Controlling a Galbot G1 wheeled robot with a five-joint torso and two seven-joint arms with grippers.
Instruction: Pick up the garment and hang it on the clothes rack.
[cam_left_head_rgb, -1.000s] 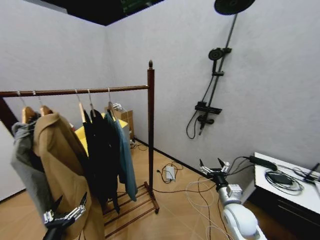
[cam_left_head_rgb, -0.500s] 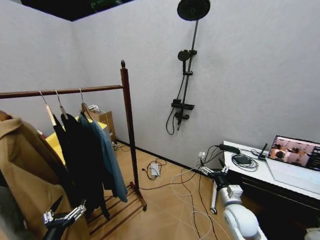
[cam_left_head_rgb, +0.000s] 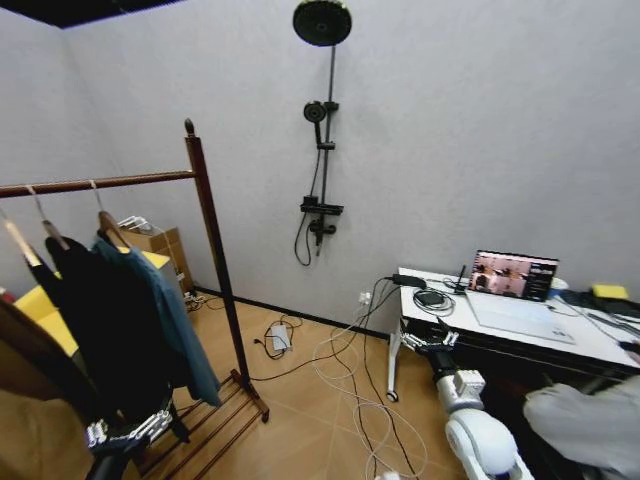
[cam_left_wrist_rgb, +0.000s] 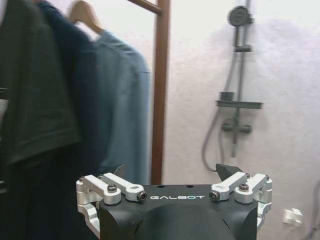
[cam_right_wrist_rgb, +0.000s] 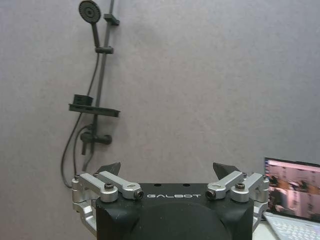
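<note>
The garment (cam_left_head_rgb: 168, 312), a teal jacket, hangs from a wooden hanger on the clothes rack (cam_left_head_rgb: 211, 262) at the left, beside a black coat (cam_left_head_rgb: 92, 325). The left wrist view shows the garment (cam_left_wrist_rgb: 122, 102) and the rack's post (cam_left_wrist_rgb: 159, 95) straight ahead of my left gripper (cam_left_wrist_rgb: 173, 172). My left gripper (cam_left_head_rgb: 125, 432) is low at the bottom left, open and holding nothing, in front of the hanging clothes. My right gripper (cam_left_head_rgb: 432, 340) is open and holding nothing at the lower right, near the desk. In the right wrist view, that gripper (cam_right_wrist_rgb: 166, 169) faces the wall with the shower fixture.
A white desk (cam_left_head_rgb: 590, 350) with an open laptop (cam_left_head_rgb: 513, 276) stands at the right. Cables (cam_left_head_rgb: 362, 395) trail over the wooden floor. A shower fixture (cam_left_head_rgb: 320, 130) hangs on the wall. A tan coat (cam_left_head_rgb: 30, 425) is at the bottom left, and a grey cloth shape (cam_left_head_rgb: 590, 420) at the bottom right.
The camera has swung to the right: the rack and clothes have slid to the picture's left and the desk with the laptop has come into view. Both grippers stay open.
</note>
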